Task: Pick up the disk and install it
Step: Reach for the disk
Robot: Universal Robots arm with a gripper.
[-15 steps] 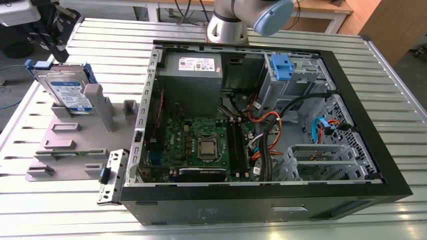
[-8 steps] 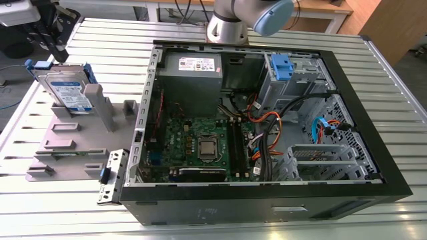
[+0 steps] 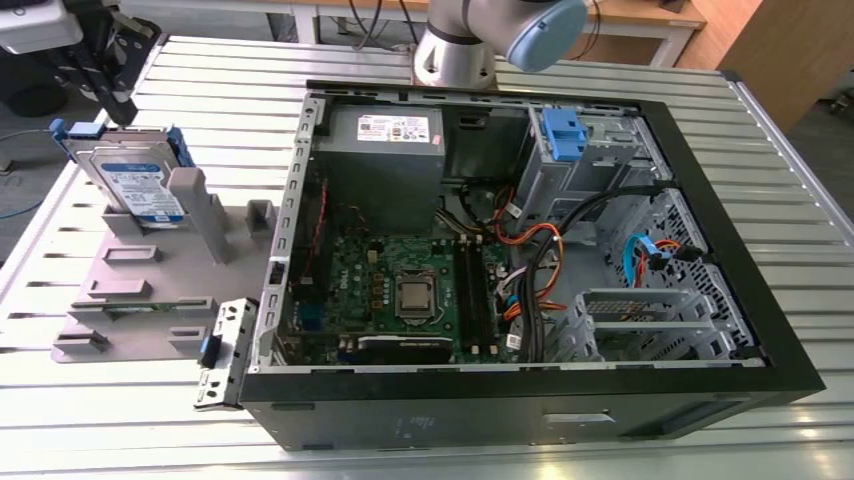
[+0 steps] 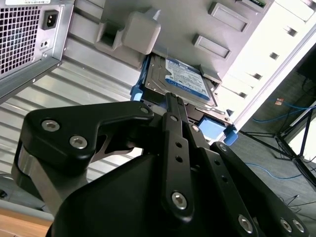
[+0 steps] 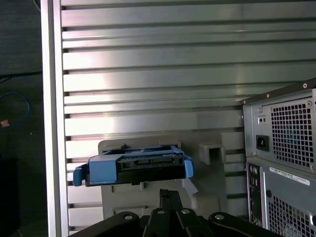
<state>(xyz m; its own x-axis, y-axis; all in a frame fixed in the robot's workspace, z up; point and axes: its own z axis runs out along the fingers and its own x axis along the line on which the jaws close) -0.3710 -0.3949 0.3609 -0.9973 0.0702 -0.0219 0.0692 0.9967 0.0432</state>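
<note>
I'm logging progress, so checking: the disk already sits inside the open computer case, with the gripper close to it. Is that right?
Not quite. The disk is not inside the computer case. The exterior view shows it standing in the grey holder on the table, to that view's left of the case. The gripper is indeed close to it.

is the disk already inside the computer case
No, the disk stands in the grey holder beside the computer case, not inside it.
</note>
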